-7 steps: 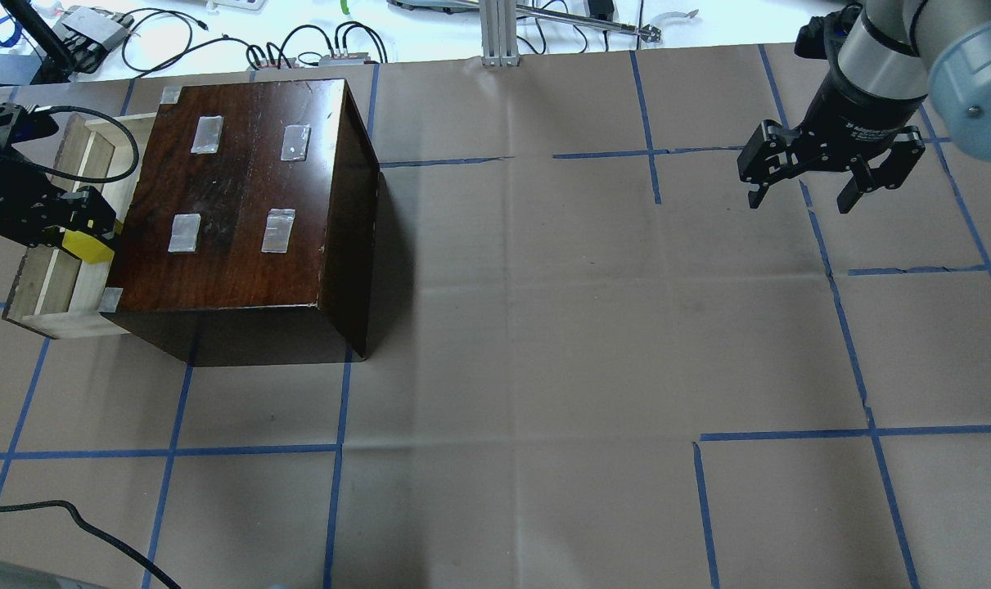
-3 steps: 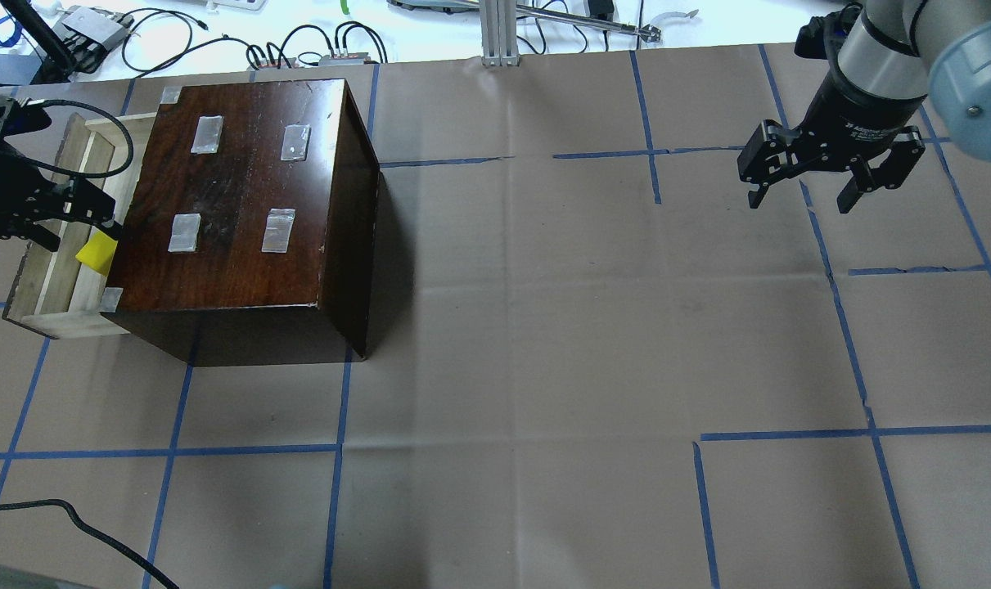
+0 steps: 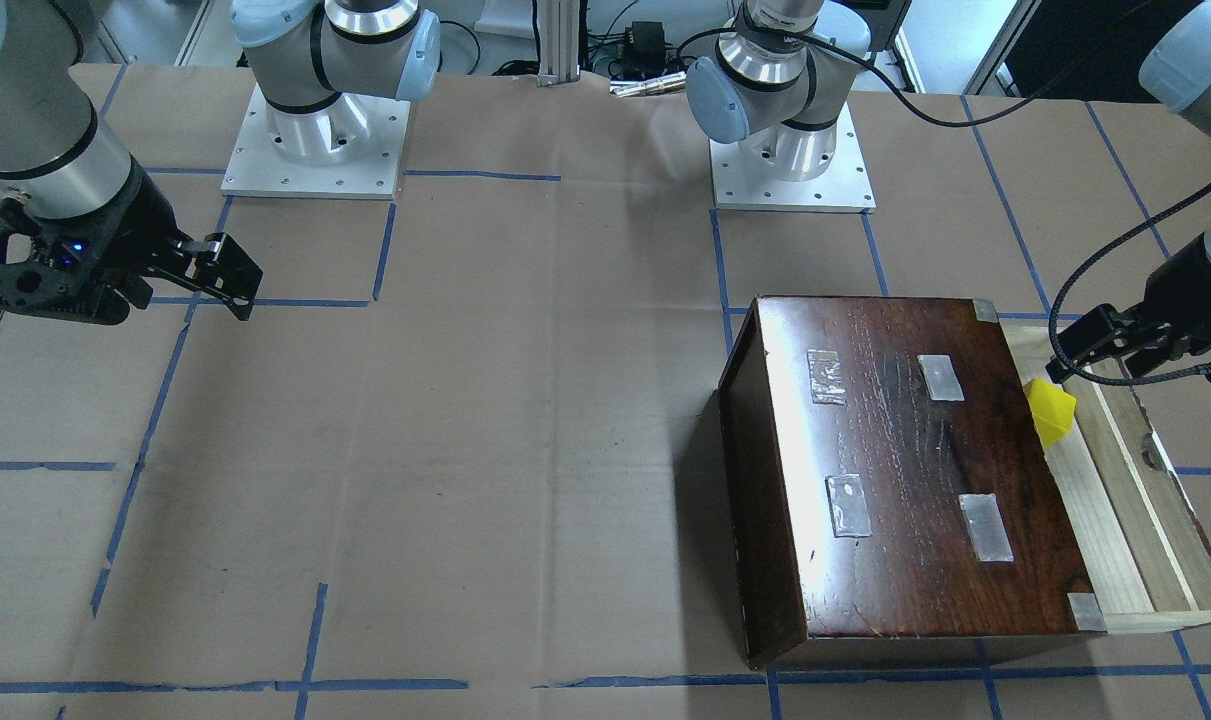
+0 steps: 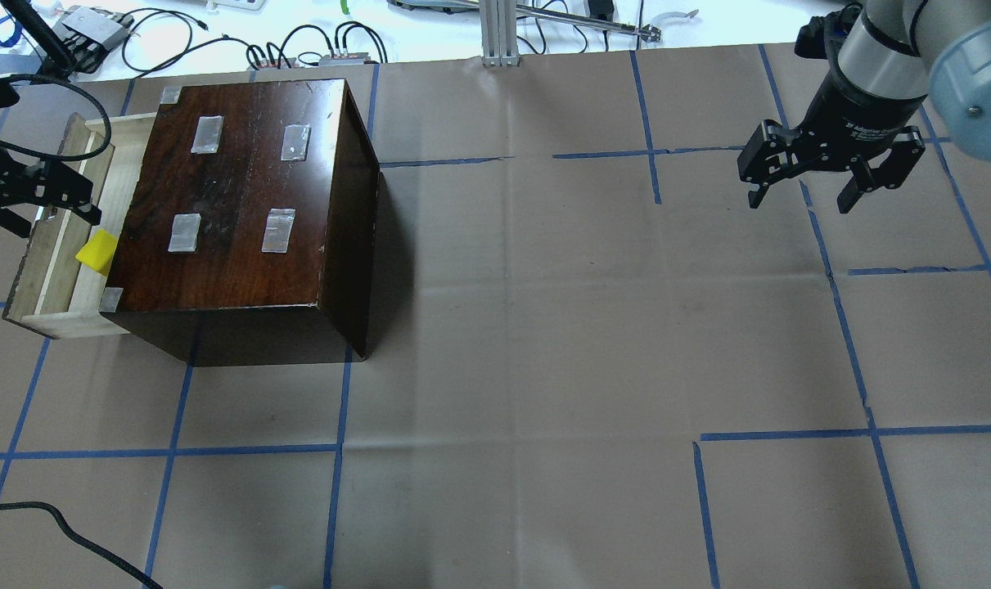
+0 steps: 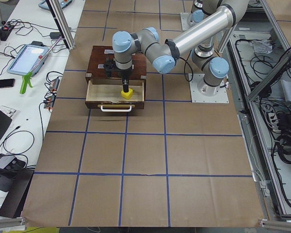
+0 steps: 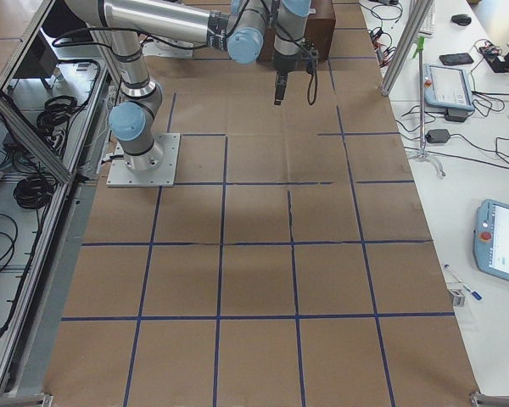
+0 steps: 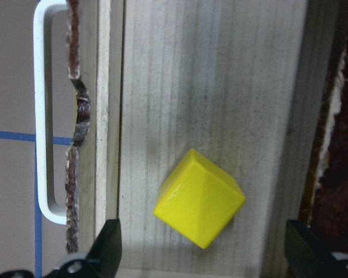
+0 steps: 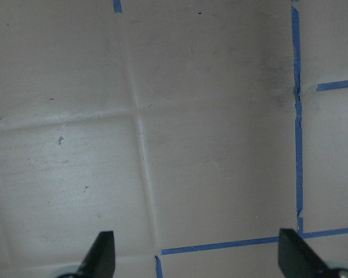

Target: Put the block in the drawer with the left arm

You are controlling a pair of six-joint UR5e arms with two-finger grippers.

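The yellow block (image 4: 96, 251) lies flat, turned at an angle, on the pale floor of the open drawer (image 4: 57, 270), close to the dark wooden box (image 4: 241, 188). It also shows in the front view (image 3: 1051, 411) and the left wrist view (image 7: 200, 198). My left gripper (image 4: 45, 219) is open and empty, hovering above the drawer (image 7: 220, 87) with the block below and between its fingertips (image 7: 107, 249). My right gripper (image 4: 799, 202) is open and empty above the bare table at the far right.
The drawer's white handle (image 7: 43, 116) sticks out from its dark front. A black cable (image 4: 61, 515) loops across the table's near left corner. Cables and tools (image 4: 299, 41) lie beyond the far edge. Brown paper with blue tape lines (image 4: 544, 327) covers the table.
My left gripper opened and let go of the yellow block, which dropped onto the drawer floor. The gripper then drew back up and away from it. The right arm has not moved.
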